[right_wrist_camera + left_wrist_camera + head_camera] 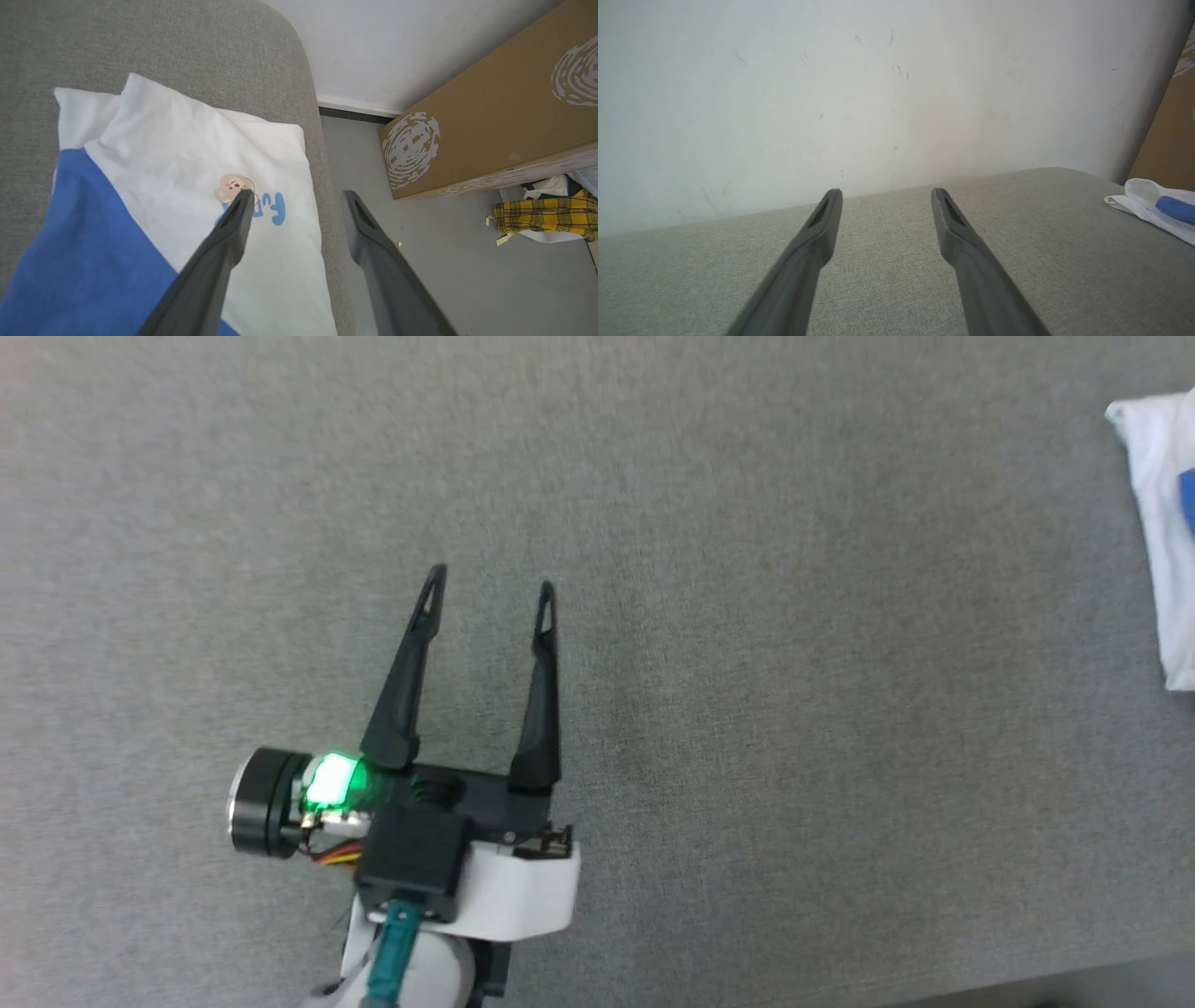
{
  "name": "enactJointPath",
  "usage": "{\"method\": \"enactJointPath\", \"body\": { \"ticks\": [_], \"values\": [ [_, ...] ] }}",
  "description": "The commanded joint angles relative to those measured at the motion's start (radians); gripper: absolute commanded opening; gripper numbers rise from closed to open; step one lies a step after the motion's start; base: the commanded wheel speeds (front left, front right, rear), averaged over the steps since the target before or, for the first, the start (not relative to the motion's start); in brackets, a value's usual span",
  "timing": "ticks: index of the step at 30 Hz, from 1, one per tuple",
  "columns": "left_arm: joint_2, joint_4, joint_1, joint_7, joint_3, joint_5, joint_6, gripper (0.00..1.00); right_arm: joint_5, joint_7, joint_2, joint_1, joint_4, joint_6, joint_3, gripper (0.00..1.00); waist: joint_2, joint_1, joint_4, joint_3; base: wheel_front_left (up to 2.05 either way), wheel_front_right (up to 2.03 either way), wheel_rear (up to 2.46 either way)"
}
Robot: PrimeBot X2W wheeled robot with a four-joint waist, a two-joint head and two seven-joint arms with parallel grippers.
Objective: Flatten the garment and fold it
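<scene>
Right pincer (pixel 296 196): nearest in the right wrist view, fingers spread, pinching nothing; left finger over the shirt, right finger past the bench edge, over the floor.
Contact: left fingertip overlaps the chest print; cannot tell if it touches the cloth.
T-shirt (pixel 177 140): white, lying in a compact, roughly rectangular bundle, print side up, flat on the bench.
Sleeve (pixel 79 242): bright blue panel running diagonally across the near part of the bundle.
Chest print (pixel 275 207): small tan bear face with blue letters beside it, partly hidden by the finger.
Shirt location: beside the bench's rounded corner, one side just beside the bench edge; at the far right of the head view.
Bench (pixel 187 37): grey woven fabric top.
Left pincer (pixel 491 579): fingers spread, gripping nothing, above bare bench, well apart from the shirt.
Wrist light (pixel 331 779): green glow at the left pincer's base.
Wall (pixel 831 93): white, scuffed, behind the bench.
Floor (pixel 444 280): grey, beside the bench.
Cardboard box (pixel 490 116): brown with white swirl prints, on the floor by the wall.
Plaid cloth (pixel 542 217): yellow check, heaped on the floor by the box.
</scene>
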Motion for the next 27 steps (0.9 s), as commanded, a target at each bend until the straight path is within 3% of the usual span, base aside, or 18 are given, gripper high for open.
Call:
{"method": "enactJointPath", "body": {
  "ticks": [1,9,15,21,27],
  "values": [
    [0.003,0.009,0.021,-0.015,0.013,-0.024,0.003,1.00,0.025,-0.031,0.014,0.031,-0.011,-0.002,-0.007,1.00,0.0000,0.0001,0.027,-0.089,0.00,0.00,0.00],
    [0.011,0.043,0.087,-0.047,0.055,-0.088,0.015,1.00,0.086,-0.172,0.050,0.170,-0.153,-0.002,-0.036,1.00,0.0000,0.0001,0.058,-0.212,0.00,0.00,0.00],
    [0.021,0.043,0.141,-0.064,0.107,-0.134,0.027,1.00,0.027,-0.235,0.109,0.283,-0.308,-0.002,-0.109,1.00,0.0000,0.0001,0.066,-0.299,0.00,0.00,0.00],
    [0.036,0.060,0.168,-0.069,0.138,-0.136,0.041,1.00,-0.106,-0.252,0.217,0.408,-0.451,-0.002,-0.280,1.00,0.0000,0.0001,0.088,-0.363,0.00,0.00,0.00],
    [0.034,0.070,0.186,-0.070,0.142,-0.148,0.033,1.00,-0.265,-0.232,0.391,0.574,-0.627,-0.002,-0.517,1.00,0.0000,0.0001,0.120,-0.406,0.00,0.00,0.00]
  ]
}}
